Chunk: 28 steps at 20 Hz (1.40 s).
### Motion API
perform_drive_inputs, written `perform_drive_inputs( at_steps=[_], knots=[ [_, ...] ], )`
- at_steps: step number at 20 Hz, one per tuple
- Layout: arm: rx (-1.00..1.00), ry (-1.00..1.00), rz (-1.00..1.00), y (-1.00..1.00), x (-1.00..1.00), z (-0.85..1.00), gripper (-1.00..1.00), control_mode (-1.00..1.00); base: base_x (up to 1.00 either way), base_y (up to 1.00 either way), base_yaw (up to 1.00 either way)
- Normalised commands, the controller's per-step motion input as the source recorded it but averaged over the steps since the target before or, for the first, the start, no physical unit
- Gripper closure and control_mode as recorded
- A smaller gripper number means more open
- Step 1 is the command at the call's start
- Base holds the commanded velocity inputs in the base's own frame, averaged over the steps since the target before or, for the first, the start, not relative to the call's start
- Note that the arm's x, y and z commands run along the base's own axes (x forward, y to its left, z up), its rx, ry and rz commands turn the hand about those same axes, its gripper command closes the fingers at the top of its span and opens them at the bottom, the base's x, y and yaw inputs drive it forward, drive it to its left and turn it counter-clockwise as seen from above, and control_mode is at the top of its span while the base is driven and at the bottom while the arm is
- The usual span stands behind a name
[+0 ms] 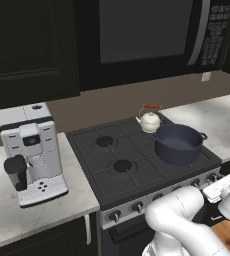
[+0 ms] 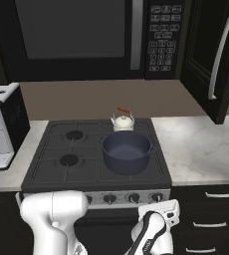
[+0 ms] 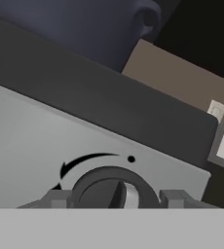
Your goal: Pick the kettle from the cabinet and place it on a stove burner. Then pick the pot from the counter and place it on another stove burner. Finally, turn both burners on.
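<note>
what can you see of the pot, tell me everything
The pot is wide, round and dark navy blue, matte like enamel, with a small loop handle on each side. It has no lid and looks empty. It stands upright on the front right burner of the stove, its base on the grate. The small cream kettle stands just behind it on the back right burner. Nothing grips it.
</note>
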Motion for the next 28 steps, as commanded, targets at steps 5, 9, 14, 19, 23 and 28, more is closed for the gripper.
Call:
perform_drive_inputs(
  at_steps=[5,9,14,19,23,28],
  knots=[
    [0.0,0.0,0.05,0.09,0.07,-0.04,1.0,-1.0,0.0,0.0,0.0],
    [-0.12,-0.06,0.07,0.0,0.0,0.0,1.0,-1.0,0.0,0.0,0.0],
    [-0.22,-0.07,0.06,0.0,0.0,0.0,1.0,-1.0,0.0,0.0,0.0],
    [-0.22,-0.07,0.06,0.0,0.0,0.0,1.0,-1.0,0.0,0.0,0.0],
    [-0.23,-0.06,0.06,0.0,0.0,0.0,1.0,-1.0,0.0,0.0,0.0],
    [-0.23,-0.06,0.04,0.0,0.0,0.0,1.0,-1.0,0.0,0.0,0.0]
  ],
)
